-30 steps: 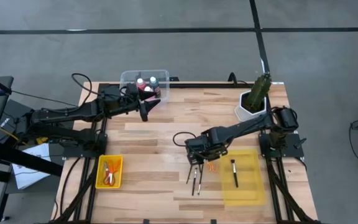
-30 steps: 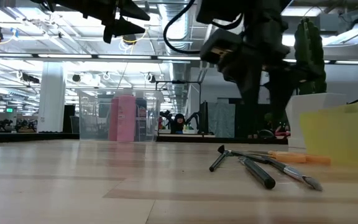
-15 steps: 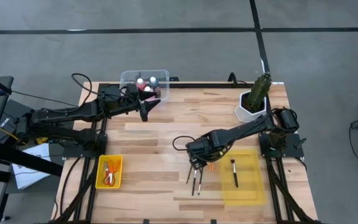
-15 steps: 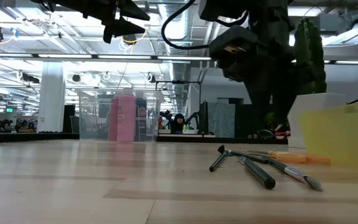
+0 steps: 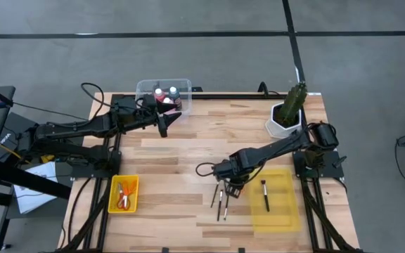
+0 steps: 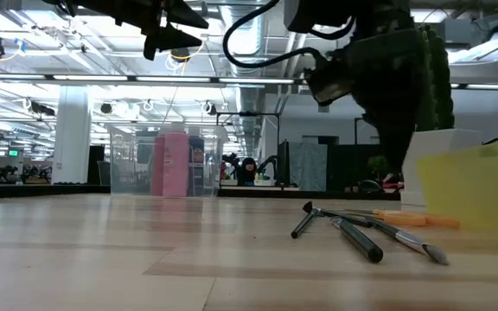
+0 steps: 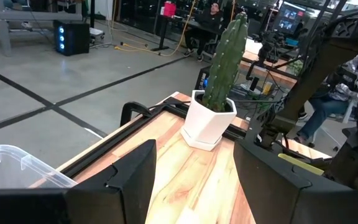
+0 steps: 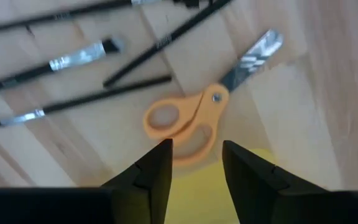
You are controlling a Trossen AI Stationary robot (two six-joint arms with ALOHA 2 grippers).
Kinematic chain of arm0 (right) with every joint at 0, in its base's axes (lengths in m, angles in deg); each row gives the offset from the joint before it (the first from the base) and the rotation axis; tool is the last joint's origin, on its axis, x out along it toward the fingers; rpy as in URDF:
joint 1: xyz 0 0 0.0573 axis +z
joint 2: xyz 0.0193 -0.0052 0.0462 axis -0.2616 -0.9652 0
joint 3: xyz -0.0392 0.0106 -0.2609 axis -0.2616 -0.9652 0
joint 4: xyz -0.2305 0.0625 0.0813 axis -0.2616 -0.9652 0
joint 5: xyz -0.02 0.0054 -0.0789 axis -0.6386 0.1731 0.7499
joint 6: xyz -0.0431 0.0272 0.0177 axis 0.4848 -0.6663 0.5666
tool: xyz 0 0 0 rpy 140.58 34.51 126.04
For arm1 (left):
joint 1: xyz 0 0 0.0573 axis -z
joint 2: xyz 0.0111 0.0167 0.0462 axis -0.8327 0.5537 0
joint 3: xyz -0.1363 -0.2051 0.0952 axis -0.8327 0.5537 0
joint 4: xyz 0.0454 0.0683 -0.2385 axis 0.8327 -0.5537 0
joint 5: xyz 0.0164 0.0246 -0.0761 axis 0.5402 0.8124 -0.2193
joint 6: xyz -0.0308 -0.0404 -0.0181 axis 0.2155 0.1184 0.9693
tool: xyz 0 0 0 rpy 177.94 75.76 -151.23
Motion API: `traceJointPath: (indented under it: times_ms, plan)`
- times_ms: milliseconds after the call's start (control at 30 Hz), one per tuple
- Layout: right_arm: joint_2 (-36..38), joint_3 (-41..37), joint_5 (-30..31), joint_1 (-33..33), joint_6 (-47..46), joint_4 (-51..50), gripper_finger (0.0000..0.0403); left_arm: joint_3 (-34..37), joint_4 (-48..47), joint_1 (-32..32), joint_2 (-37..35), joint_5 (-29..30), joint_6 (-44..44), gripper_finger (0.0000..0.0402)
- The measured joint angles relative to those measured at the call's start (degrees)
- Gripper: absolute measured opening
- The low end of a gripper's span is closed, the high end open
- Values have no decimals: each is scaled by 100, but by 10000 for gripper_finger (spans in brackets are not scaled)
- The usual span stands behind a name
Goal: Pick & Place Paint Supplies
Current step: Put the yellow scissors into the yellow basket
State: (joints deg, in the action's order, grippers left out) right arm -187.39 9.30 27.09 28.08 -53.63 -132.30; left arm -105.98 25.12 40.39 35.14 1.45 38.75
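The orange-handled scissors [image 8: 188, 121] lie flat on the wood beside several thin dark brushes [image 8: 73, 59] [image 5: 220, 200]. My right gripper [image 8: 197, 149] [image 5: 232, 181] hangs open just above the scissors, pointing down, with a finger on either side of the handles and touching nothing. One brush [image 5: 265, 195] lies in the yellow tray [image 5: 280, 211]. Red, pink and dark white-capped bottles [image 5: 166, 97] stand in the clear bin [image 5: 146, 88]. Red-handled scissors [image 5: 122, 194] rest in the small yellow tray [image 5: 113, 204]. My left gripper [image 7: 194, 186] [image 5: 171, 121] waits open beside the clear bin.
A green plant in a white pot [image 5: 287, 116] stands at the far right corner. In the low view, the brushes [image 6: 353, 229] and scissors [image 6: 405, 218] lie in front of the yellow tray [image 6: 474, 186]. Bare wood lies across the table's middle.
My right gripper has turned and moved slightly toward the table's right edge, staying over the scissors and brushes. The scissors and brushes have not moved.
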Motion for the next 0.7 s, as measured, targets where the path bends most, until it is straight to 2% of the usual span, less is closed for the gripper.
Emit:
traceJointPath:
  times_ms: [333,467,700]
  plan:
    - [0,0,-266,-155,95,-485,132,0,2,0,0,0,0,209]
    - [-38,2,-367,-207,770,-430,132,0,2,0,0,2,0,209]
    - [-605,3,-670,-222,1886,-868,132,0,24,0,0,2,2,209]
